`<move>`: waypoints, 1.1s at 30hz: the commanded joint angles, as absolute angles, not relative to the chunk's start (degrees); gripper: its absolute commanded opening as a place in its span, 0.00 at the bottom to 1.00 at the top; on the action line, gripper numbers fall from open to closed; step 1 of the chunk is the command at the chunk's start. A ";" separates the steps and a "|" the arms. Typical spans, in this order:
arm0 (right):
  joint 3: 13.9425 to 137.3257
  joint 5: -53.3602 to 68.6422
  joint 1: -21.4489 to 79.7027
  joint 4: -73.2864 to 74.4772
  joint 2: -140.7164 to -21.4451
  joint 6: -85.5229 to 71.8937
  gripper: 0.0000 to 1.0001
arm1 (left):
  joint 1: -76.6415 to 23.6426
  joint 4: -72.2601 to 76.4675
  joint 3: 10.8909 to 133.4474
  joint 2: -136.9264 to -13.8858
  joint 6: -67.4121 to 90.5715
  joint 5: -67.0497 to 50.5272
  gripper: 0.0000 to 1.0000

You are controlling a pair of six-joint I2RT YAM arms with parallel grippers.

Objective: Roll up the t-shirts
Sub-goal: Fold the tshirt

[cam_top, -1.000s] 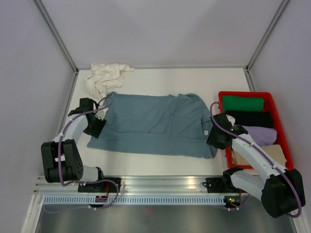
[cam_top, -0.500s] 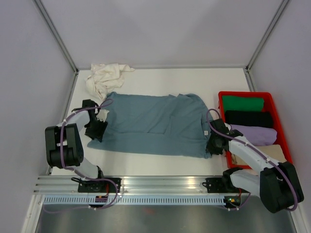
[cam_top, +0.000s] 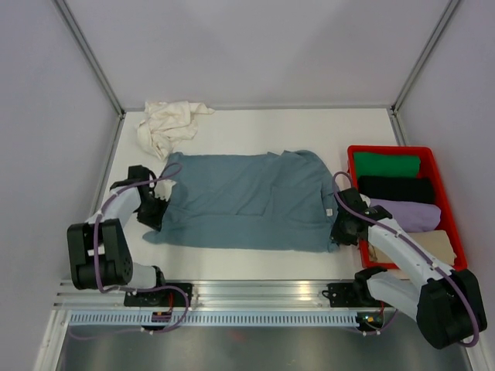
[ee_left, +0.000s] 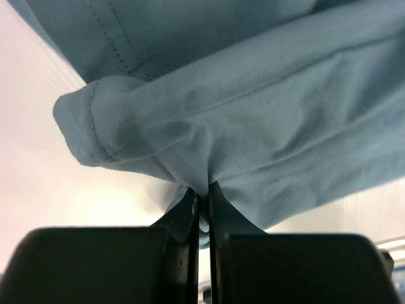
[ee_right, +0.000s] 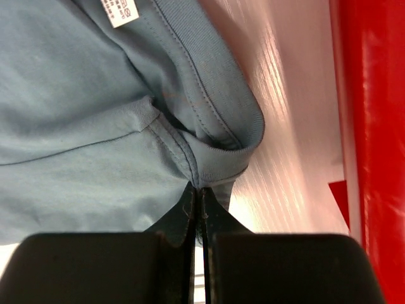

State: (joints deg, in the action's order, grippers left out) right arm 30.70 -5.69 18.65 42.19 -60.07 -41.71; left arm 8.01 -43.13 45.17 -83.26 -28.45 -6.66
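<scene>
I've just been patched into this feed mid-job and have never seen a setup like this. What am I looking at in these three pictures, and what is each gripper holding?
The wide picture looks down from above on a table with two robot arms bolted at its near edge: the left arm and the right arm. The other two pictures come from cameras on the wrists, each looking along its own gripper. A slate-blue t-shirt lies spread out in the middle. A cream t-shirt sits crumpled at the far left corner. A red bin on the right holds rolled garments. The left gripper is shut on bunched fabric at the blue shirt's left end. The right gripper is shut on its hem.
</scene>
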 commanded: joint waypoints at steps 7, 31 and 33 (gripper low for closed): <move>36.21 -6.77 20.48 54.05 -56.87 -40.08 0.00 | 7.91 -55.72 44.12 -75.32 -36.03 -4.93 0.02; 84.71 -4.99 18.11 37.27 -96.71 -17.51 0.50 | 7.03 -49.58 84.80 -93.93 -20.49 -5.29 0.56; 91.03 -6.85 17.84 37.70 -105.06 -15.91 0.50 | 6.77 -49.13 86.39 -96.58 -19.52 -4.92 0.56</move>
State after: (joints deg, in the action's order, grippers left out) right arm 84.93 -4.69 18.76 40.21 -95.29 -22.09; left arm 7.42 -50.54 84.23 -91.70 -25.19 -4.89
